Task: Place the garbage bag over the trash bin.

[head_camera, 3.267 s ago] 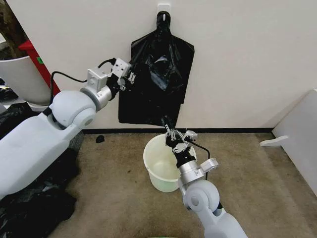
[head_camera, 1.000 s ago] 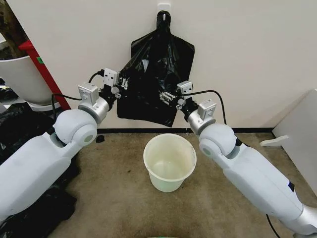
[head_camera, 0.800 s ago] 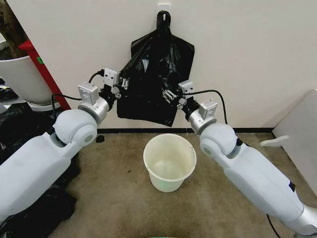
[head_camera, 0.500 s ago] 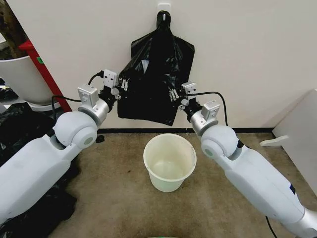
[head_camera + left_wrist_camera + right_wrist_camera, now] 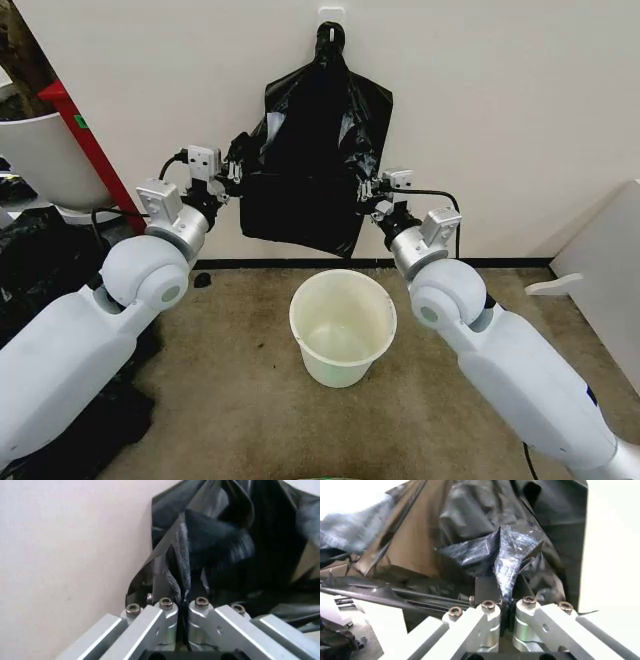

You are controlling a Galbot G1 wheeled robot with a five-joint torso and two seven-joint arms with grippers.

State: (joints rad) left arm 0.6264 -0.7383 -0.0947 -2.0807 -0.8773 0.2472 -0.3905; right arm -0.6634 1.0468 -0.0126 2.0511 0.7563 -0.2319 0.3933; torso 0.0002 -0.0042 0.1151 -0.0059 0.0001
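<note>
The glossy black garbage bag (image 5: 310, 165) hangs from a hook on the wall, spread wide between my two grippers. My left gripper (image 5: 238, 168) is shut on the bag's left edge, and a pinched fold of garbage bag (image 5: 182, 573) runs between the fingers of my left gripper (image 5: 183, 603). On the right edge my right gripper (image 5: 366, 190) is shut too; in its wrist view the right gripper (image 5: 507, 605) clamps a crumpled peak of garbage bag (image 5: 505, 551). The cream-white trash bin (image 5: 343, 326) stands upright on the floor directly below the bag, open and empty.
A large white tub (image 5: 45, 155) and a red post (image 5: 85, 135) stand at the left wall. Bulky black plastic (image 5: 60, 420) lies on the floor at the left. A white panel (image 5: 605, 270) leans at the right. Brown carpet surrounds the bin.
My right gripper rose from the bin to the bag's right edge. Over the last second both grippers moved apart, left going left and right going right, stretching the bag wider.
</note>
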